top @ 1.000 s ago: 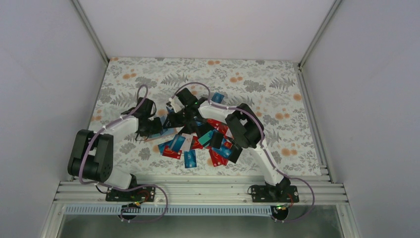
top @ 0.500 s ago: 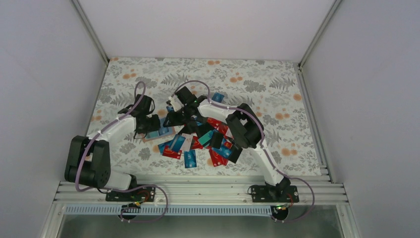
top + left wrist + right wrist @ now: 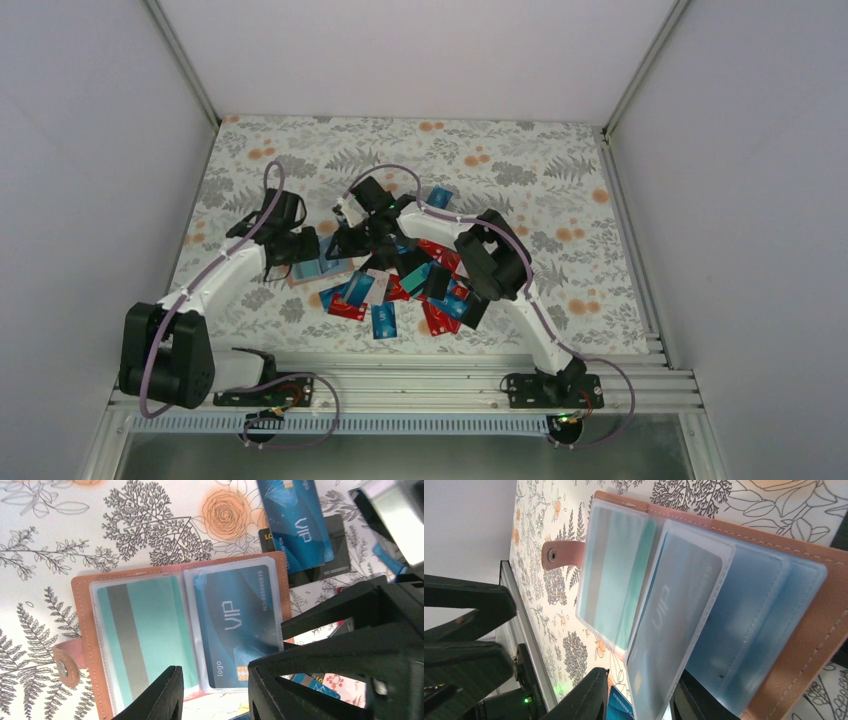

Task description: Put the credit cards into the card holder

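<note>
The tan card holder [image 3: 85, 587] lies open on the flowered table. A teal card [image 3: 145, 630] sits in its left clear sleeve and a blue VIP card [image 3: 235, 620] in the right one. My left gripper [image 3: 215, 692] hangs just above the holder's near edge, open and empty. My right gripper [image 3: 639, 695] is open too. A raised sleeve leaf [image 3: 674, 620] holding a blue card stands between its fingers, apart from the left finger. From above, the holder [image 3: 322, 268] lies between both grippers, left of the loose credit cards [image 3: 400, 290].
A loose blue VIP card [image 3: 295, 520] lies over a black card [image 3: 335, 545] beside the holder. The holder's strap with its snap [image 3: 559, 555] sticks out to one side. An aluminium rail [image 3: 400, 385] runs along the near table edge, and white walls close in the table.
The left arm has risen and its jaws have widened. The right arm has hardly moved.
</note>
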Tool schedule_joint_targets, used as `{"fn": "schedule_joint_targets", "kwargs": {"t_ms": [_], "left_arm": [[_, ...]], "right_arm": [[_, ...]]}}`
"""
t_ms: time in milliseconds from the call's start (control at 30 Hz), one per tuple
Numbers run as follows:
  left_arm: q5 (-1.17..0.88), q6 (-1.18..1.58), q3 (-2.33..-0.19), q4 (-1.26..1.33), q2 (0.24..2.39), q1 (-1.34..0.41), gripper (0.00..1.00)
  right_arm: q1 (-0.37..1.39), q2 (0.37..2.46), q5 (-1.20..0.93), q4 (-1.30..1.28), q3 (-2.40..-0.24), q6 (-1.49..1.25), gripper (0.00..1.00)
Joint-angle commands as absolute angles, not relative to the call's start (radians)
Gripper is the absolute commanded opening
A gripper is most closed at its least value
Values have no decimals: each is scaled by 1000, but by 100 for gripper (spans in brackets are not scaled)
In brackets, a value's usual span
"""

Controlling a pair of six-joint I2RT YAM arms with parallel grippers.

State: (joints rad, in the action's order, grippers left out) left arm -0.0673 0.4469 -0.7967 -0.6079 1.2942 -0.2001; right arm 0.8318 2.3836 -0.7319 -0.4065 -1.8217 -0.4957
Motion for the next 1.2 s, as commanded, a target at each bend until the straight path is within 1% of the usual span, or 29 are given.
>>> {"fn": "schedule_joint_targets", "kwargs": {"t_ms": [0, 133, 233, 400, 467, 500, 533, 700, 833, 900, 1000, 1167], "left_arm": [[-65, 393, -822, -592, 1244, -197, 36], [-72, 382, -821, -584, 1188, -180, 39], [-72, 382, -812, -579, 1124, -169, 49], [-53, 386, -795, -564, 1013, -165, 84], [-43, 389, -793, -564, 983, -164, 95], [-38, 391, -792, -565, 971, -164, 98], [-35, 391, -789, -565, 963, -165, 100], [-33, 390, -787, -557, 933, -164, 100], [-62, 390, -791, -564, 938, -165, 100], [-104, 383, -798, -570, 953, -165, 100], [-212, 371, -793, -545, 975, -182, 97], [-276, 376, -757, -494, 1033, -285, 95]], "right_arm": [[849, 2404, -755, -379, -1864, -534, 34], [866, 2426, -795, -348, -1889, -572, 35], [884, 2449, -840, -319, -1927, -615, 36], [919, 2499, -886, -299, -2019, -667, 38], [930, 2512, -895, -294, -2057, -686, 40], [933, 2516, -896, -298, -2083, -690, 40], [935, 2519, -897, -303, -2103, -694, 40], [934, 2493, -881, -364, -2177, -670, 41], [917, 2423, -828, -426, -2153, -607, 42], [902, 2349, -788, -432, -2079, -574, 42], [869, 2221, -742, -389, -1897, -546, 43], [805, 1990, -646, -329, -1563, -505, 44]]}}
